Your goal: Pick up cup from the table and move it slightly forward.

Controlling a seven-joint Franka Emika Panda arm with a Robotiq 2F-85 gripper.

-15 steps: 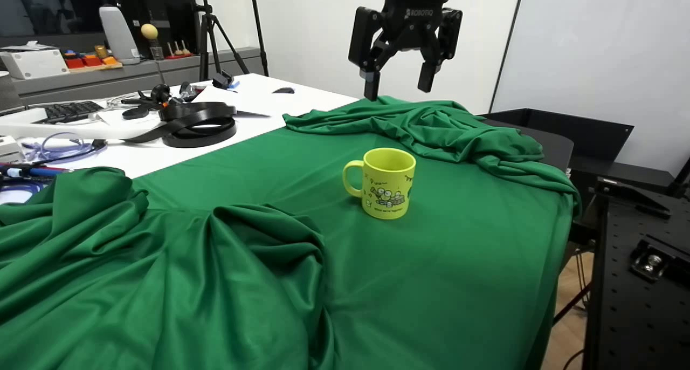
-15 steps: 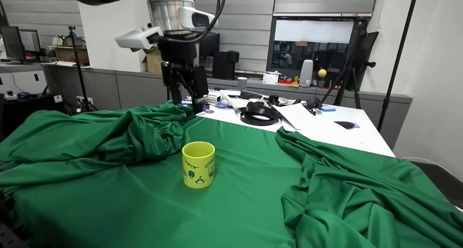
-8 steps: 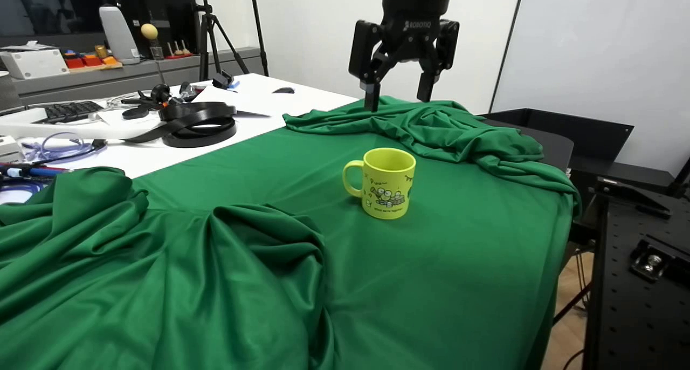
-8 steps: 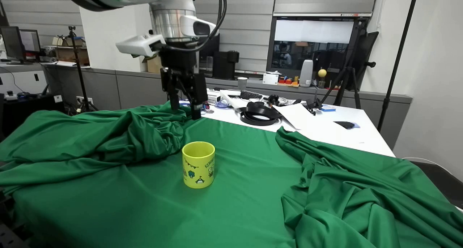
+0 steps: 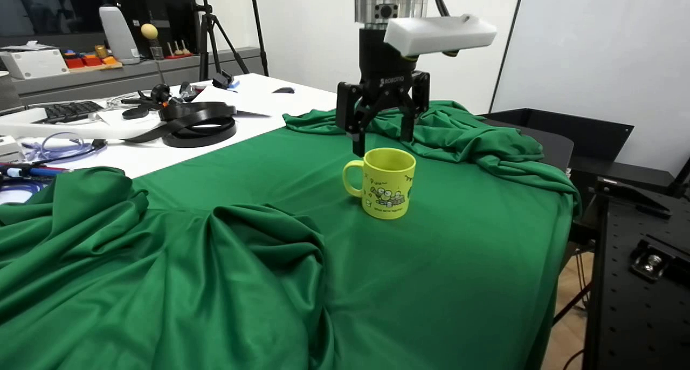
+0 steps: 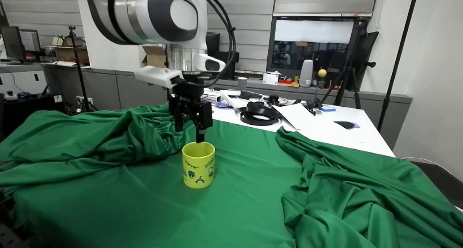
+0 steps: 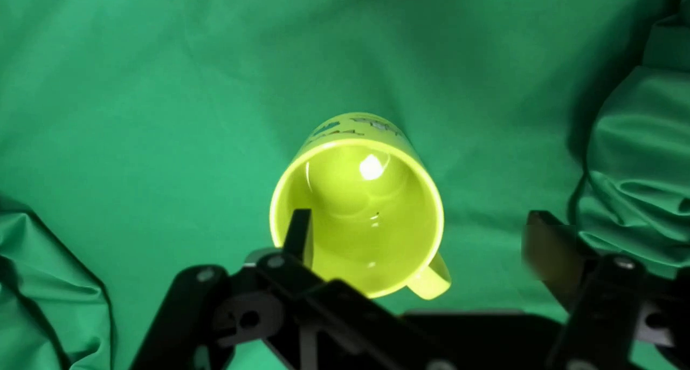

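Note:
The yellow-green cup (image 5: 385,194) stands upright on the green-draped table (image 5: 458,273). In an exterior view its handle points left; in the other exterior picture of the cup (image 6: 198,170) the handle is hidden. My gripper (image 5: 383,143) is open and empty, pointing down, with its fingertips at about rim height or slightly above, behind the cup as seen there. It also shows above the cup's rim in an exterior view (image 6: 189,134). In the wrist view the cup (image 7: 356,197) is seen from above; one finger of the gripper (image 7: 420,214) overlaps its opening, the other lies right of the handle.
Bunched green cloth (image 5: 259,283) rises beside the cup, and another heap (image 5: 458,130) lies on its far side. A black strap coil (image 5: 202,124), cables and a keyboard (image 5: 70,111) lie on the white tabletop. A black perforated rail (image 5: 641,283) runs along the right.
My gripper has come down and closer to the cup, moving left in one exterior picture and right in the opposite one. It has stayed open. The cup has not moved.

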